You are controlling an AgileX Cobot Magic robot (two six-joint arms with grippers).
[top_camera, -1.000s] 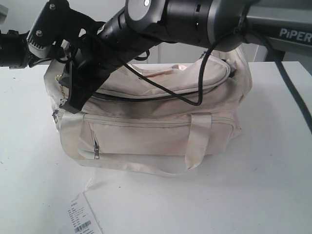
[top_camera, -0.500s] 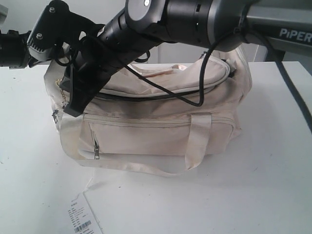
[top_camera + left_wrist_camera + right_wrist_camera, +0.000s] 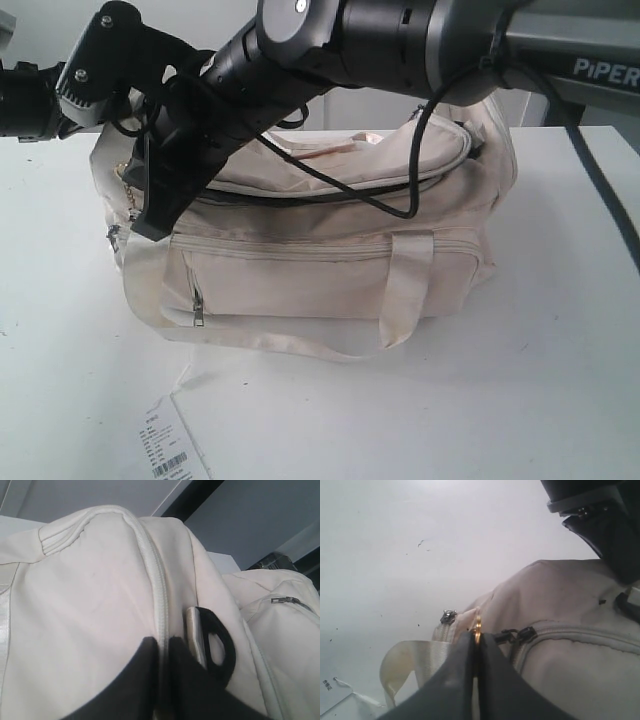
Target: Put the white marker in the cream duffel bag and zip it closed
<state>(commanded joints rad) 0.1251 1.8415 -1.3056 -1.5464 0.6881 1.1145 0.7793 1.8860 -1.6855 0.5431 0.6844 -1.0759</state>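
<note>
The cream duffel bag lies on the white table with its front pocket facing the exterior view. My right gripper reaches across to the bag's left end. It is shut on a small gold-coloured zipper pull, beside a black slider. My left gripper is shut on the bag's fabric, pinching the cream zipper band next to a black strap ring. The white marker is out of view.
A white barcode paper tag lies on the table in front of the bag's left corner. A black cable from the right arm drapes over the bag's top. The left arm sits above the bag's left end.
The right gripper has shifted very slightly at the bag's left end, still shut. The bag and the left arm stay where they were.
</note>
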